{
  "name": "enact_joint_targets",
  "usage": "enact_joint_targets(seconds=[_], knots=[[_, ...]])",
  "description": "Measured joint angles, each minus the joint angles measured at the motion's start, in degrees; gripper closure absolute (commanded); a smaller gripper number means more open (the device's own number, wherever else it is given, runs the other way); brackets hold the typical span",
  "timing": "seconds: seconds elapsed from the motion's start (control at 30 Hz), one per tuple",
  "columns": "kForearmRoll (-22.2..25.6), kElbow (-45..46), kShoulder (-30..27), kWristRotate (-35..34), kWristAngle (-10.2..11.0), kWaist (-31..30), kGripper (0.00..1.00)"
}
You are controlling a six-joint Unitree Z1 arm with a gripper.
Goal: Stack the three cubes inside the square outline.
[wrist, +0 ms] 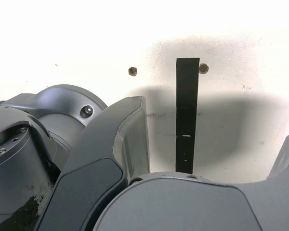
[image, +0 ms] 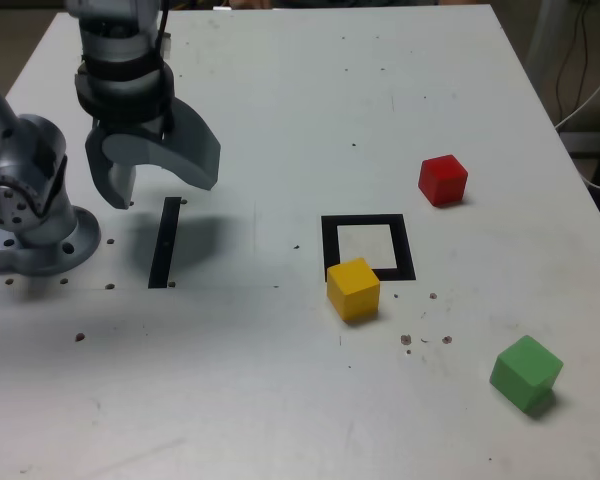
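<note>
Exterior view, landmark: square outline [image: 407, 247]
yellow cube [image: 353, 290]: at its near edge
red cube [image: 443, 181]: right, beyond
green cube [image: 526, 373]: right, nearer
gripper [image: 162, 190]: left, spread wide, empty
step: seemingly first pick; next, reach a cube

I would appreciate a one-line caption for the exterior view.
Red, yellow and green cubes lie apart; the open hand hovers near the black strip.

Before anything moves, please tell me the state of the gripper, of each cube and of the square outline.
Gripper: open, holding nothing.
Red cube: on the table, outside the outline.
Yellow cube: overlapping the outline's border in view.
Green cube: on the table, outside.
Square outline: no cube stacked inside.
</note>
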Motion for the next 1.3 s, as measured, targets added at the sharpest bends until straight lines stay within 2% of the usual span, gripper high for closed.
enact_joint_targets(seconds=[0.33,0.6,0.9,1.3], knots=[[1.6,-1.1,1.2,-1.6,0.2,0.0,0.01],[4.4,-6.9,1.7,-2.2,0.2,0.0,0.01],[5.3,-12.7,7.1,-1.9,-2.0,-1.7,0.0],[8.2,-21.5,13.0,0.4,-2.4,-2.6,0.0]])
